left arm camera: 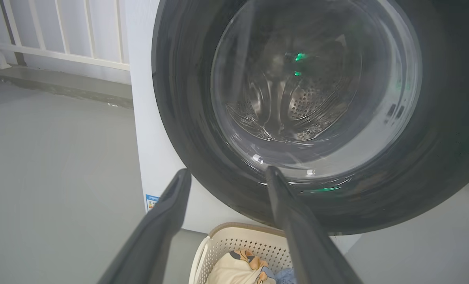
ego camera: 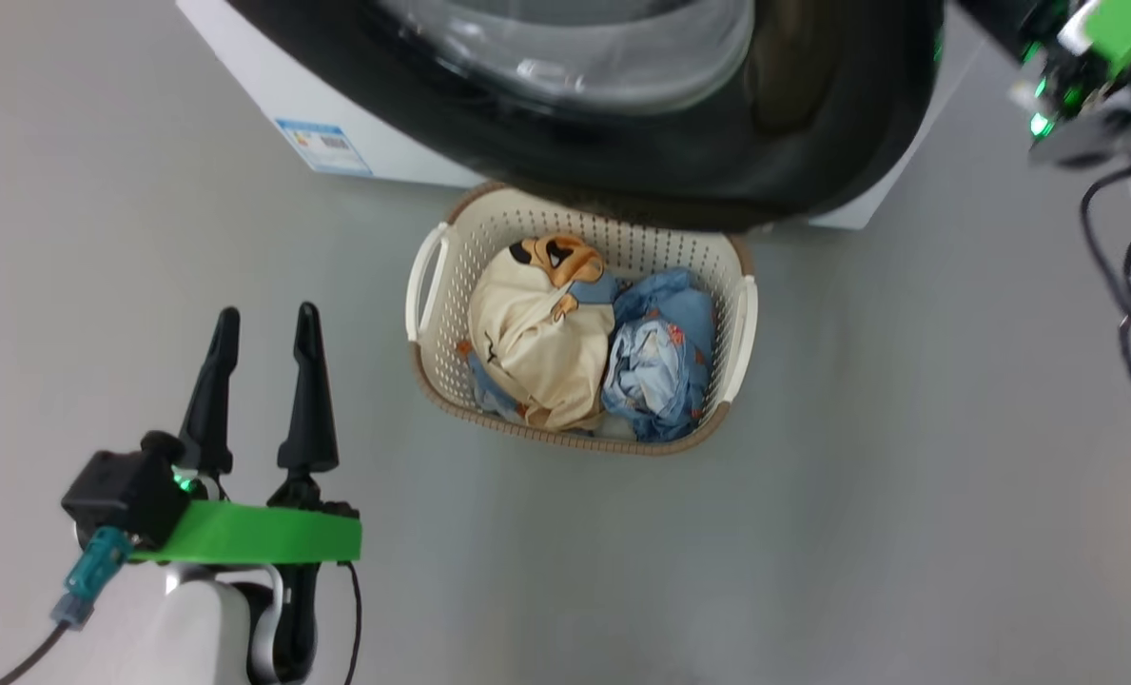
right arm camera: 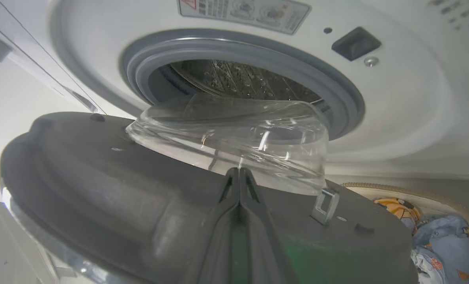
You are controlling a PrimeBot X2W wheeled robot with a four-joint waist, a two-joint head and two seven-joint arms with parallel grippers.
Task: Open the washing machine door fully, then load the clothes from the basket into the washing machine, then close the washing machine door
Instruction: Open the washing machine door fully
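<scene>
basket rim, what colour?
Brown, woven-look band around the top of the cream basket; it shows best in the head view.

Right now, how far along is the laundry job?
Done: washing machine door unlatched, swung partway open. In hand: shut right gripper at the door's inner face, likely pushing it wider. To do: both clothes lie in the basket, left gripper open and empty; loading and closing not started.

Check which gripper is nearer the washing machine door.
Right. The right gripper, shut, is at the inner face of the door; the left gripper hangs open, apart from it, left of the basket.
</scene>
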